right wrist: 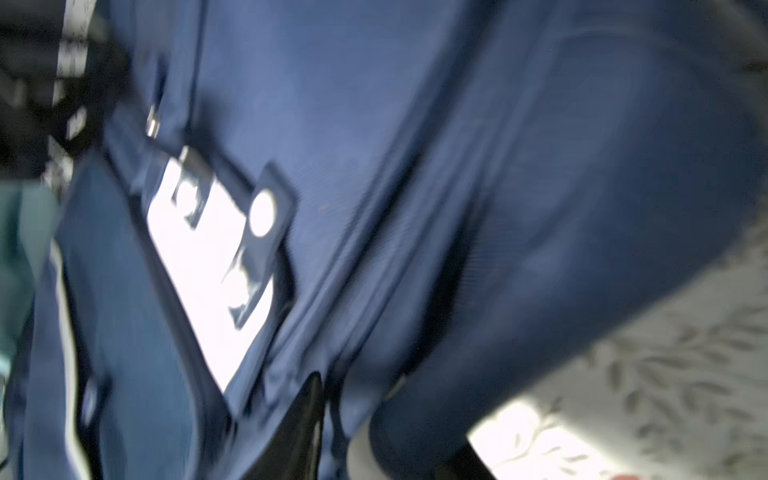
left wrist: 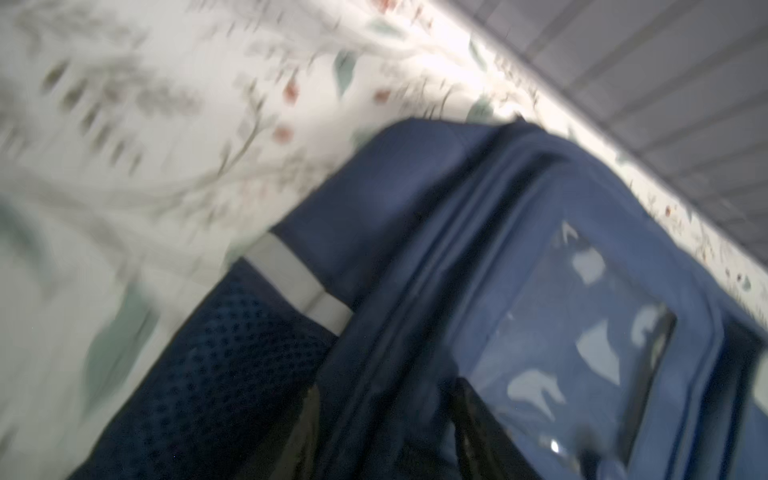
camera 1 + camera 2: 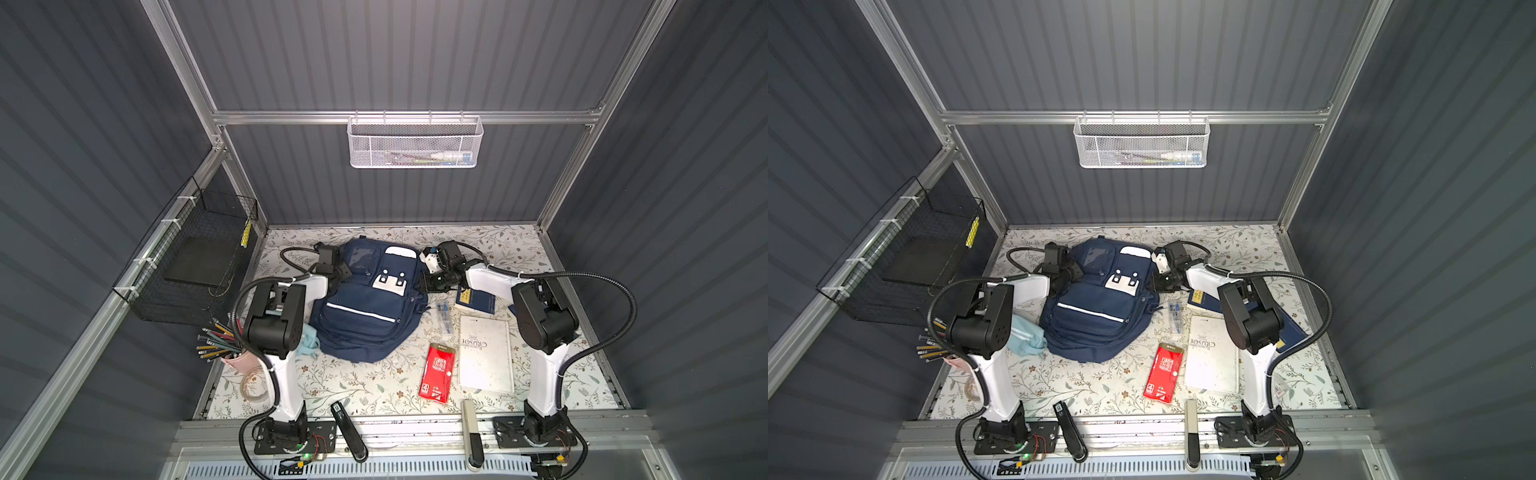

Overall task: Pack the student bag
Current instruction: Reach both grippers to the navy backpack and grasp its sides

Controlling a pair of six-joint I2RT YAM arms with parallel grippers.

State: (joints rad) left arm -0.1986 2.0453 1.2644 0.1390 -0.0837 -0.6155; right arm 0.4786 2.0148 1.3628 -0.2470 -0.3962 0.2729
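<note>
Top views, both: one student bag (image 3: 365, 320) flat on mat (image 3: 374, 390), mid-table toward back. Two grippers flank its upper sides: left gripper (image 3: 343, 272), right gripper (image 3: 424, 284). Wrist views blurred, fingers (image 2: 309, 415) astride fabric; whether they pinch, cannot tell. Three containers: mesh basket (image 3: 415, 143), markers (image 3: 446, 157); wire basket (image 3: 232, 232), dark slab (image 3: 199, 259); pink cup (image 3: 235, 360), pencils (image 3: 216, 336).

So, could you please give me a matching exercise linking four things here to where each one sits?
Things: 1 student bag; 2 red packet; 3 white mesh basket; 4 pencil cup.
Places: A hung on the back rail; B left edge of the table; C beside the white book; D middle of the table, toward the back.
Pairs: 1-D, 2-C, 3-A, 4-B.
</note>
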